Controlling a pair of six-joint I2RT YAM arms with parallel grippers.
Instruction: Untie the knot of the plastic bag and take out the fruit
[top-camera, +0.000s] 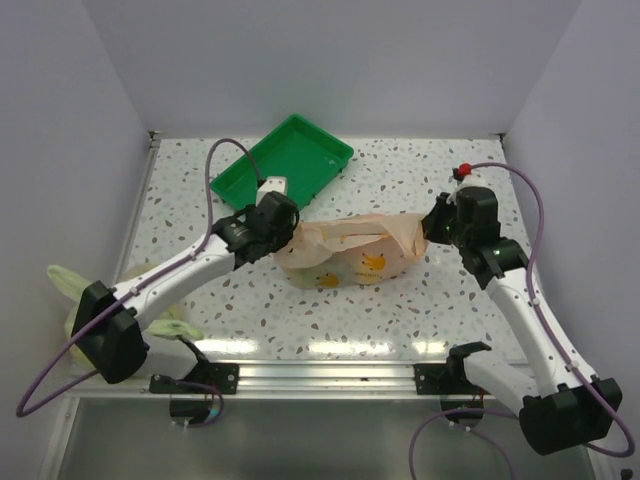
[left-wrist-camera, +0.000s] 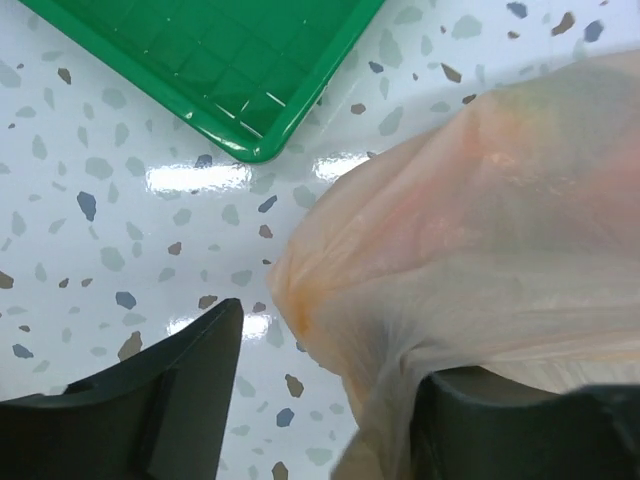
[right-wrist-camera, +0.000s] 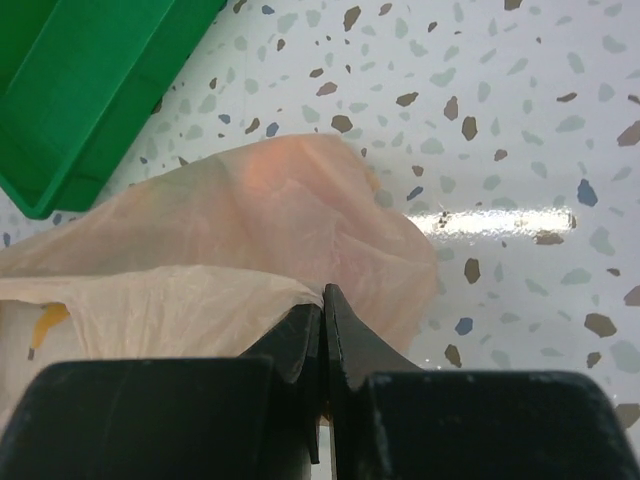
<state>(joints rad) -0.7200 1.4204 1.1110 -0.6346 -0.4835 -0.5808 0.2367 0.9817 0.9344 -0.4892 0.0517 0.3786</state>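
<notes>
Speckled table (top-camera: 400, 310). Bag (top-camera: 350, 250), pale orange, crinkly, translucent, lies just beside tray (top-camera: 290, 160). Right fingers (right-wrist-camera: 322, 310) pinch its film; left fingers (left-wrist-camera: 190, 370) spread, straddling its end.

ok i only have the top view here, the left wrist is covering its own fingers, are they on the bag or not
observer: Not clamped. In the left wrist view the left gripper stands open, with the plastic bag bulging between its fingers. The film lies against only one of them.
operator: and the right one, closed on film or on nothing
observer: The right gripper is shut, and a fold of the bag's edge runs straight into its closed tips.
operator: anything showing inside up close
observer: The fruit is only a blurred orange glow through the film. No single piece can be told apart.
</notes>
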